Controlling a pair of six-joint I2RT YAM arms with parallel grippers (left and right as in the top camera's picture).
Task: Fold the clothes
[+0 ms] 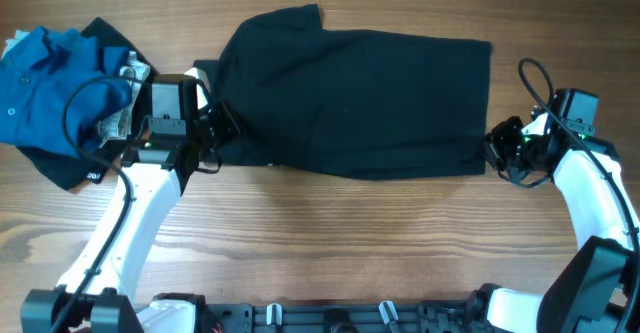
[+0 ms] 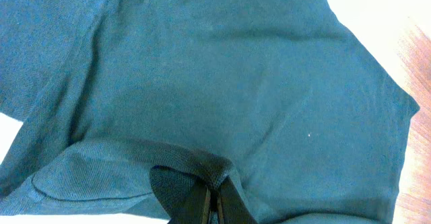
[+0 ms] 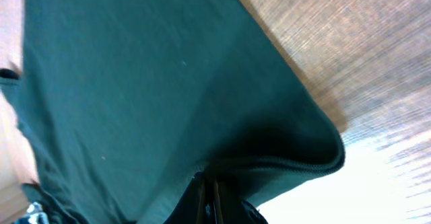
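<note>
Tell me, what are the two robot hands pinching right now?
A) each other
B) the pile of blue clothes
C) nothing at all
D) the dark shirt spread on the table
D: the left gripper and the right gripper are each shut on a fold at the edge of the dark shirt, while the blue pile lies off to the left.

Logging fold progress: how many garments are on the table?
4: flat black fabric garment centre; crumpled blue shirt far left, atop a pale grey-white garment and a second black garment. More possibly hidden.
</note>
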